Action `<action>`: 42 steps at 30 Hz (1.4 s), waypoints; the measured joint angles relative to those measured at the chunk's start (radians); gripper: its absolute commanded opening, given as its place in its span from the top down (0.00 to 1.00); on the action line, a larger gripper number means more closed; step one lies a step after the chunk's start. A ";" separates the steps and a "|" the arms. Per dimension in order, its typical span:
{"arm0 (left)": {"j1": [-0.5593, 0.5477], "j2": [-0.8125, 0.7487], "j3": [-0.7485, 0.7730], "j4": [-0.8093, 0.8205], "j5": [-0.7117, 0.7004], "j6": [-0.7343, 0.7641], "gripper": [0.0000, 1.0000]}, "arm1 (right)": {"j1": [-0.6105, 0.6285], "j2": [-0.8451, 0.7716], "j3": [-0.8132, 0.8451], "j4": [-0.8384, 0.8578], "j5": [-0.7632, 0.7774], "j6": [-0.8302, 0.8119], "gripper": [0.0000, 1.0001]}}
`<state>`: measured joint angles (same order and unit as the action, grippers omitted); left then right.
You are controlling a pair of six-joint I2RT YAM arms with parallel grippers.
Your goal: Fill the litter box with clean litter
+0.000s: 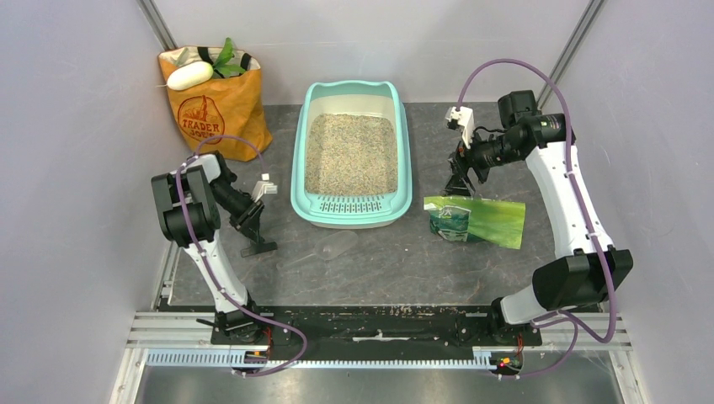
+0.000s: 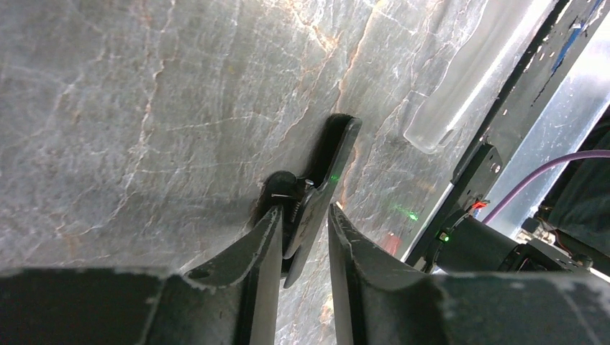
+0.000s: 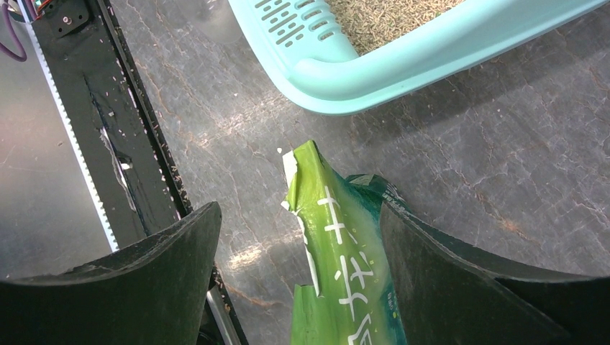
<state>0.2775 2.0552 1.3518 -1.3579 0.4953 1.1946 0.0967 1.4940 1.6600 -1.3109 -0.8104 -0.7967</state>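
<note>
ok so the right gripper [image 3: 298,212] has its jaws spread wide and isn't pinching anything. The green bag [image 3: 338,259] lies flat on the table [image 1: 379,269] well below the gripper, and its crumpled top corner lies beyond the fingertips. In the wrist view the bag's long axis runs along the gap, so closing down at the bag would squeeze it across its narrow width.

Just past that corner is the litter box [image 3: 374,79], on the left of the bag in the top view. The bag's printed end is near the box's near right corner, and the rest stretches away to the right. So the right arm is clearly the nearer one for any bag work.

The left gripper [image 2: 304,210] is on the other side of the box, low over bare table. There's only a narrow gap between its jaws, with a dark shape in it, and I honestly can't tell if it's gripping anything. A clear scoop [image 2: 460,79] lies nearby, untouched.

The box sits mid-table, long axis pointing away from the arms, grate step [image 1: 352,204] at the near end. The clean litter [image 1: 351,151] already covers the floor in a fairly even, speckled beige layer, so my guess is we're near done.
</note>
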 measured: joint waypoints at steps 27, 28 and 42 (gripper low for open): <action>-0.207 -0.528 0.523 -0.109 0.183 -0.160 0.98 | 0.040 0.031 0.031 0.213 -0.145 0.341 0.15; -0.295 -0.556 0.515 -0.061 0.192 -0.219 0.98 | 0.048 0.029 0.029 0.244 -0.159 0.371 0.15; -0.921 -0.684 0.193 0.581 0.175 -0.679 0.98 | 0.145 -0.141 -0.170 0.408 -0.240 0.449 0.20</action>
<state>-0.6430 1.3712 1.5448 -0.7773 0.6708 0.5152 0.2420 1.3533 1.4899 -0.9028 -1.0500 -0.3477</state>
